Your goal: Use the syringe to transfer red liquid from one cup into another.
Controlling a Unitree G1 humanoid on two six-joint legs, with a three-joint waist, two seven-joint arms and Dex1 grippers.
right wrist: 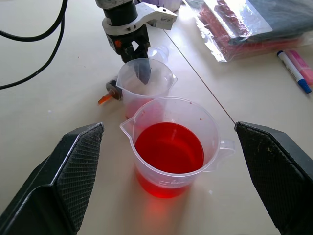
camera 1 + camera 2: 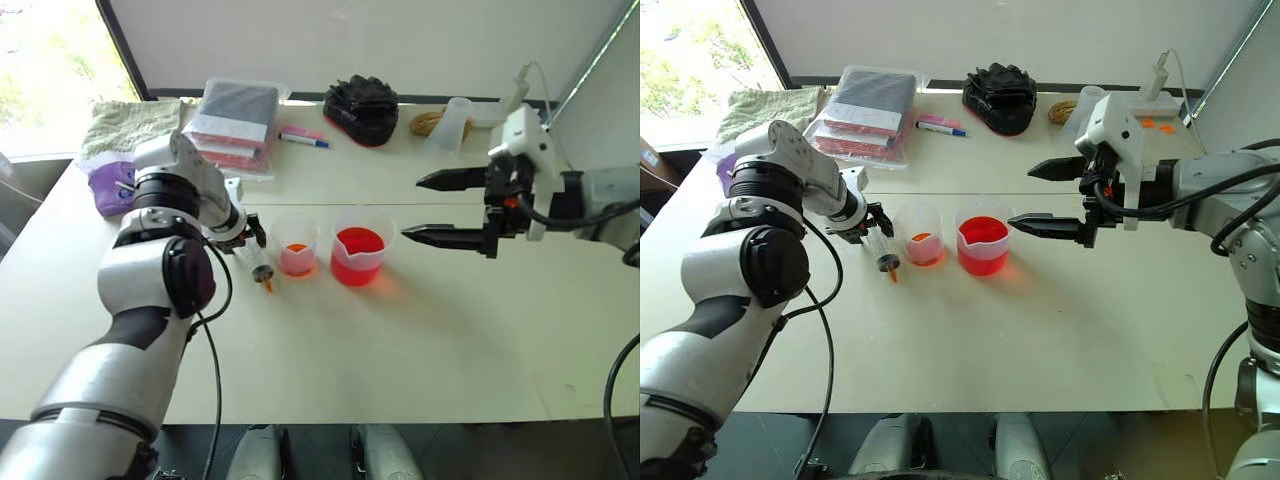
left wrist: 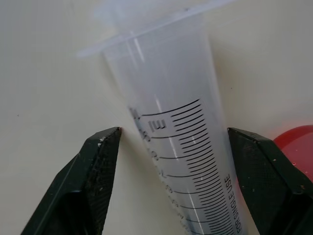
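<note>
**A:** Eyes on the syringe (image 2: 260,266): it's lying on the counter (image 2: 420,340), orange tip toward us, just beside the small clear cup (image 2: 297,246).

**B:** And the left tool (image 2: 250,232)?

**A:** Right over the barrel, fingers (image 3: 93,171) either side. One looks against the plastic, the other shows a gap, so it's partly closed around the barrel, and I can't call it a firm grip.

**B:** The liquid?

**A:** The spouted beaker (image 1: 173,142) holds plenty of red liquid (image 1: 168,149). The small cup, close beside it, has only a shallow red layer at the bottom.

**B:** The right tool (image 2: 430,208)?

**A:** Spread wide, empty, level with the beaker and just off to its side.

**B:** So how far along?

**A:** Early or mid-way, I'd judge. The barrel looks empty. Left to do: lift the syringe, draw from the beaker, discharge into the small cup.
</note>
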